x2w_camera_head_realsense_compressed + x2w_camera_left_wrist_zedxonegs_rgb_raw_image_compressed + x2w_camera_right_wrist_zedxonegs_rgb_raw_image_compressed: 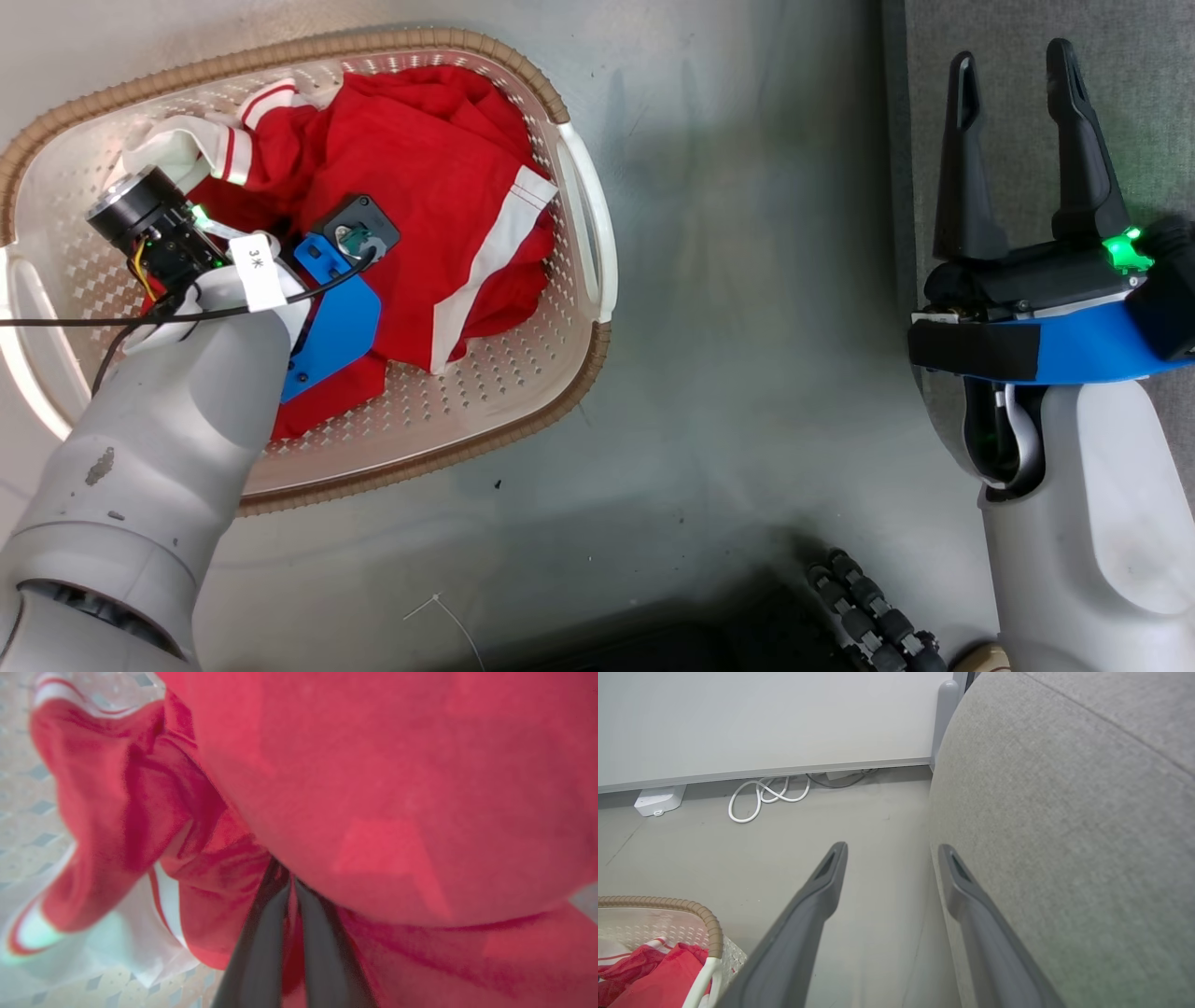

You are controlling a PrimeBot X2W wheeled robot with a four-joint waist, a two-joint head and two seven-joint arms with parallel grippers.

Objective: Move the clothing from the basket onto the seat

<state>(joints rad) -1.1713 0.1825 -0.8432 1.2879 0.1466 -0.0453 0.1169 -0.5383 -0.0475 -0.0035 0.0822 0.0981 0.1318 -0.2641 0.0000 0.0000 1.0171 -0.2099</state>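
Down inside the basket (581,373), the clothing (429,159) lies in a soft, crumpled heap. It is bright red. A wide white stripe runs down one fold on the side nearer the seat. At the far left end of the heap there is a white cuff with thin red lines on it. The red cloth covers most of the middle of the basket, and some of the basket's bare bottom shows at the near right.

The basket is oval and cream-white, full of little holes, with a brown rim that looks like rope and white handles at the sides. It sits on the grey floor (747,280), left of the seat (1148,112) and apart from it. The seat is big and grey, with rough woven cloth, a round edge and a seam line.

The pale left arm (168,420) reaches down into the basket. In the left wrist view the left gripper (290,882) is right up against the red cloth, and that view is blurry. Its two dark fingers (261,952) are pressed close together, and a thin fold of red cloth is pinched between them.

The right gripper (1011,56) is spread wide and holds nothing. It hangs by the edge of the seat, well away from the basket. In the right wrist view a white cord (761,795) lies looped on the floor by the wall (784,718).
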